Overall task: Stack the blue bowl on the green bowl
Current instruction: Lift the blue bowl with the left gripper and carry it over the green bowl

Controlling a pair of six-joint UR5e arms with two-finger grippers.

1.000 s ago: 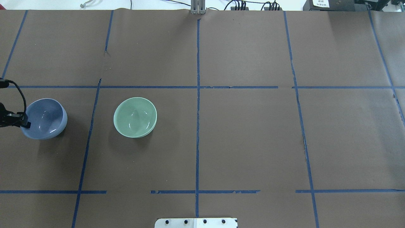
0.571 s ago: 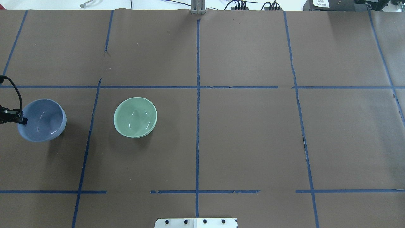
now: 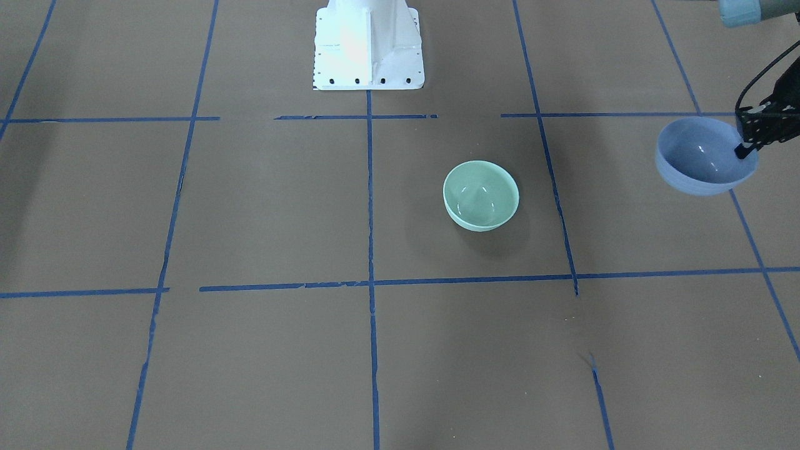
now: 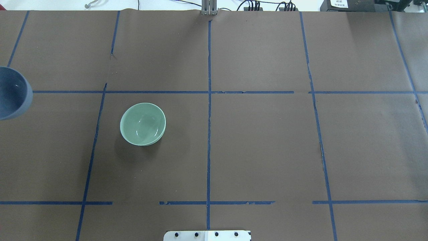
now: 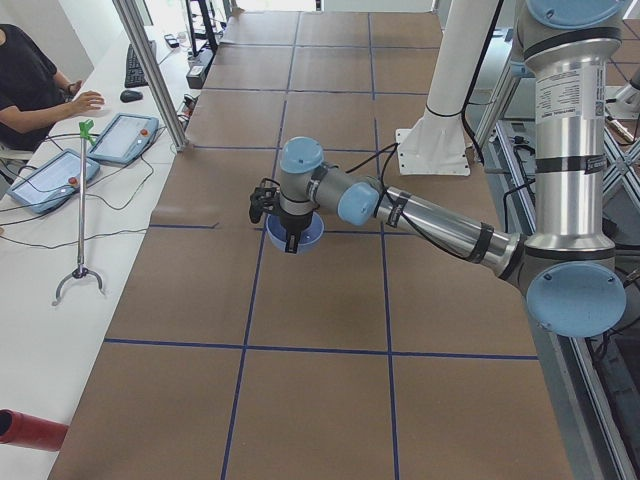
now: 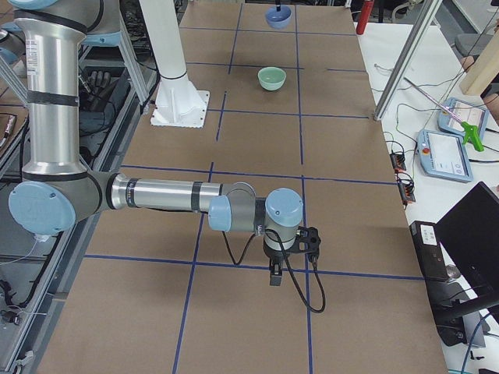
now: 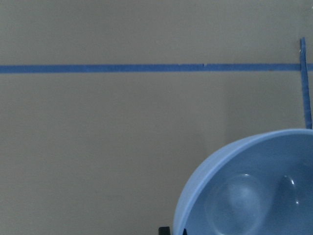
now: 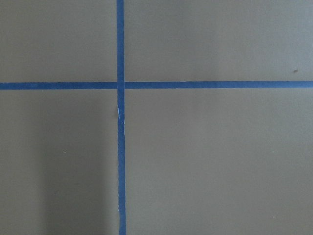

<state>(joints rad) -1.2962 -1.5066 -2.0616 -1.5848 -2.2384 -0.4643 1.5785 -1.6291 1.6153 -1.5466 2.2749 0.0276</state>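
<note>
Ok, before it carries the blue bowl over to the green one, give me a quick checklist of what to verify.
1. Grip: the left gripper pinches the blue bowl at its rim, one finger inside. Ok.
2. Lift: the blue bowl looks raised off the table. Ok.
3. Target: the green bowl sits upright and holds nothing. Ok.
4. Path: nothing stands between the two bowls. Ok.
5. Other arm: the right gripper is far down the table from both bowls. Ok.
6. Blue bowl hanging level: cannot tell.
</note>
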